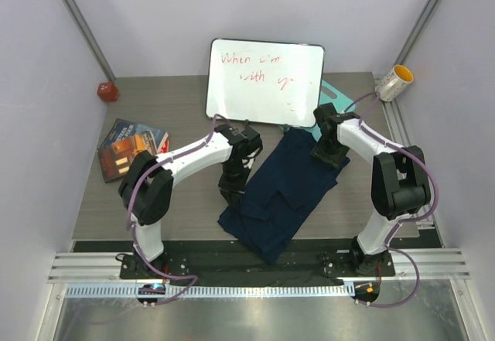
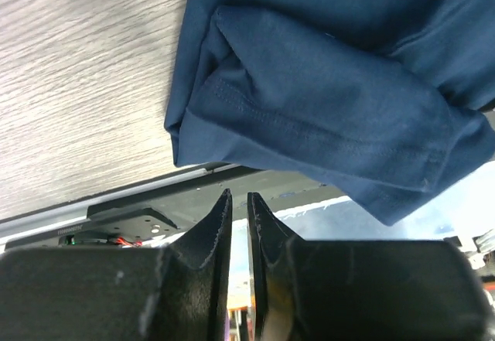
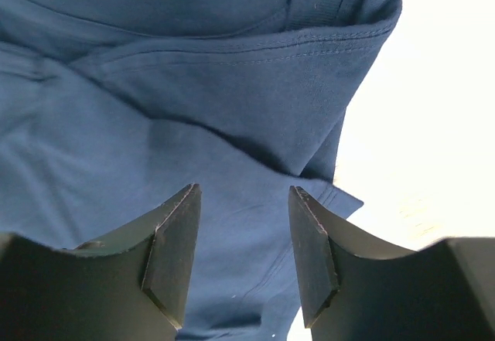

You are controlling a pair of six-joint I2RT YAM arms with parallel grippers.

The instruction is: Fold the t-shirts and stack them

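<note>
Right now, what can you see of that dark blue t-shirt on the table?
The t-shirt is soft navy fabric with stitched hems, no print. It lies partly folded, slanting across the table, its near end hanging over the front edge. The open right gripper hovers over its collar end; the left gripper, barely parted, holds nothing.

The t-shirt is laid in a heap in the middle of the desk [image 1: 175, 216], its near corner reaching past the front edge, with the left end effector [image 1: 230, 192] placed just beside its left edge and the right end effector [image 1: 326, 155] set over its far right part. Behind it a whiteboard [image 1: 265, 82] is propped, and a flat board [image 1: 334, 92] is partly hidden behind its right side. A book [image 1: 130, 148] is found at the left with a small round object [image 1: 107, 91] behind it, and a cup [image 1: 394, 83] is set at the back right corner.
</note>
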